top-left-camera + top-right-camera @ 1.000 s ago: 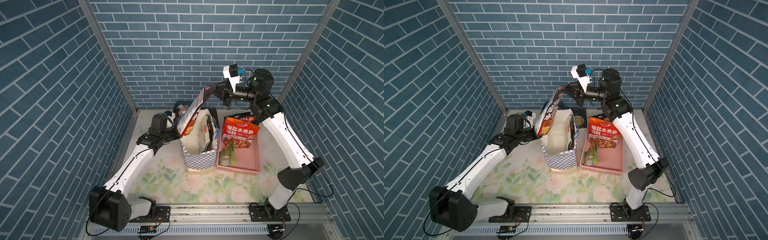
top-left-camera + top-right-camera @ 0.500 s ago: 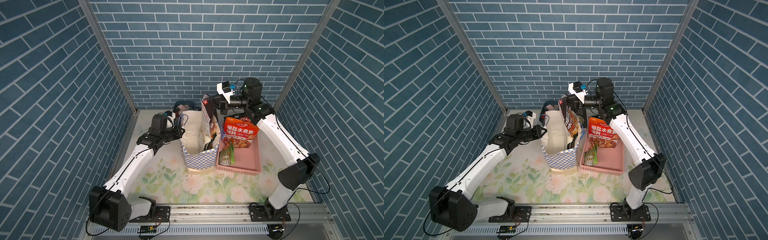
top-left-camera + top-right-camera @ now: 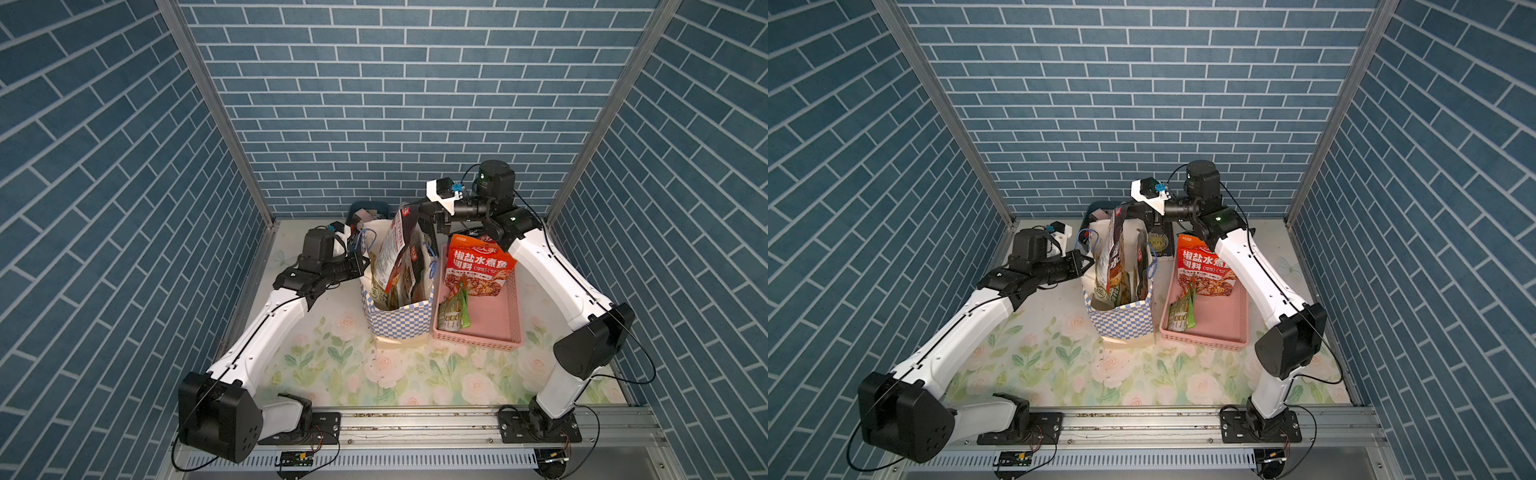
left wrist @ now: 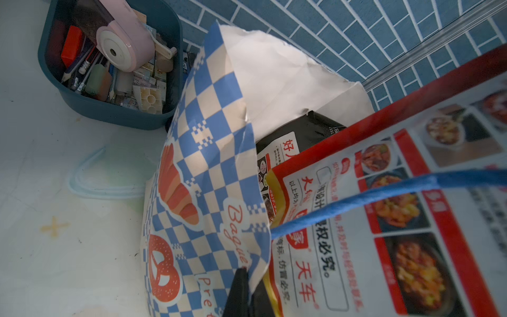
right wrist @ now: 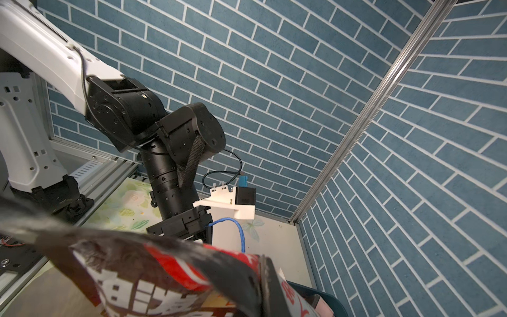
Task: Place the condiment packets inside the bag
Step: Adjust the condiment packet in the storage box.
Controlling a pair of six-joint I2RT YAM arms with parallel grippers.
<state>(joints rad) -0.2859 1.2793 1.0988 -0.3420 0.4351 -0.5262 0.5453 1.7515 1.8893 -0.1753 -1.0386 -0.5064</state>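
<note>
The black packet (image 3: pixel 400 249) (image 3: pixel 1116 249) stands tilted in the mouth of the bag (image 3: pixel 399 322) (image 3: pixel 1121 322). Its lower half is inside and its upper half sticks out above the rim. The right tool (image 3: pixel 422 212) (image 3: pixel 1131 210) is clenched on the packet's top corner, reaching in from the robot's right. In the left wrist view the packet's back (image 4: pixel 384 233) shows a red border and food photos, and a second black packet (image 4: pixel 310 129) lies deeper in the bag against the white lining.

The bag stands upright on the tabletop (image 3: pixel 332 365), mouth spread open. The left tool (image 3: pixel 365 262) (image 3: pixel 1086 264) is clamped on the bag's rim on the robot's left side — a blue cord handle hangs just beside it.

Just beside the bag, on the robot's right, sits the pink basket (image 3: pixel 494 328) (image 3: pixel 1221 320). The orange-red packet (image 3: pixel 478 266) (image 3: pixel 1204 266) leans at its far end, with the green packets (image 3: pixel 455 309) (image 3: pixel 1181 311) in front of it. Behind the bag — near the back wall — is the teal bin (image 4: pixel 109 109), full of small odds and ends.
</note>
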